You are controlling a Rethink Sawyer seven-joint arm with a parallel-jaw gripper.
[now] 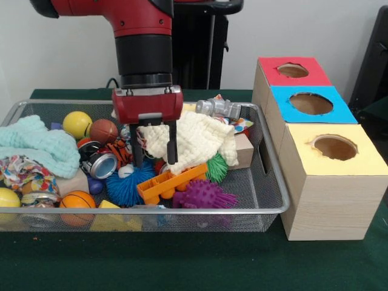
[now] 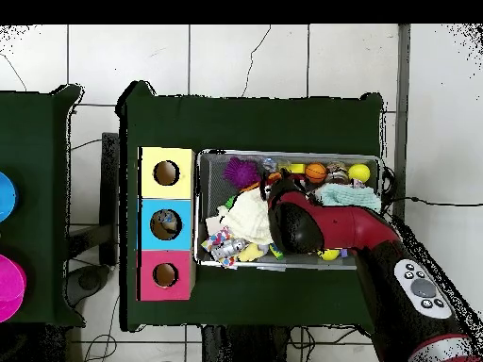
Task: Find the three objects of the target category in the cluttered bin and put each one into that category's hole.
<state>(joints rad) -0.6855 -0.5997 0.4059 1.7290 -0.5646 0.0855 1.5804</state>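
Note:
The silver wire-mesh bin (image 1: pixel 151 210) lies at the left in the front view, full of toys and cloths; it also shows in the overhead view (image 2: pixel 289 155). The hole (image 1: pixel 293 70) in the red-topped cardboard box is the farthest of three boxes to the bin's right; in the overhead view the hole (image 2: pixel 166 274) is the bottom one. My gripper (image 1: pixel 155 162) is above the middle of the bin, open. Its two black fingers (image 1: pixel 172 145) straddle the left edge of a cream cloth (image 1: pixel 194 139). In the overhead view the arm (image 2: pixel 311 226) hides the gripper.
The bin holds a mint cloth (image 1: pixel 36 145), a yellow ball (image 1: pixel 77 123), a small basketball (image 1: pixel 77 202), blue (image 1: pixel 130 182) and purple (image 1: pixel 203 195) spiky balls, an orange toy truck (image 1: pixel 170 182) and a wooden block (image 1: pixel 244 150). Blue-topped (image 1: pixel 310 103) and yellow-topped (image 1: pixel 334 147) boxes stand nearer.

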